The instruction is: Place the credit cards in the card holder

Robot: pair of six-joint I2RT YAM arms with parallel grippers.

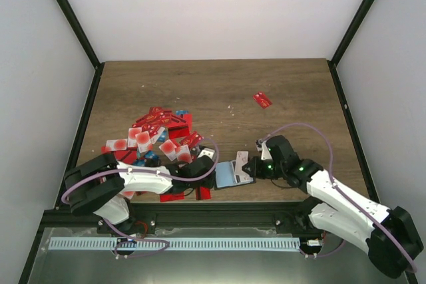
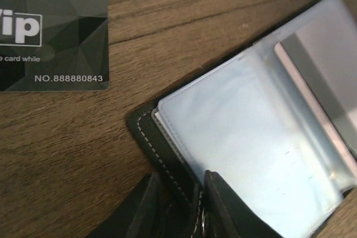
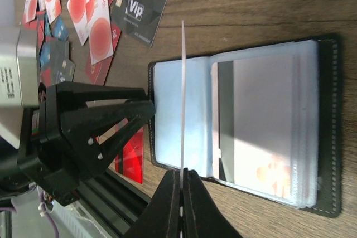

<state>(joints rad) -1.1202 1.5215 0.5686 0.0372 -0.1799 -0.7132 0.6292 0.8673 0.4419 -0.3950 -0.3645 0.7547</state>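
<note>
Slotting card [image 3: 182,82] | my right gripper [image 3: 182,175] clamps it above open card holder [image 3: 330,126] | my left gripper [image 2: 181,188] pinches holder's edge | next, likely: lower into sleeve [image 3: 167,115]

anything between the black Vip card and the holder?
No. Only bare table lies between the Vip card and the holder; they don't touch. Clearest in the left wrist view, and the right wrist view agrees.

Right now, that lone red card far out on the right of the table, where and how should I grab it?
Probably from straight above, pinching the lone red card across its two long edges. It lies flat and askew on the table, with nothing touching it, so turn the grip to match its slant.
</note>
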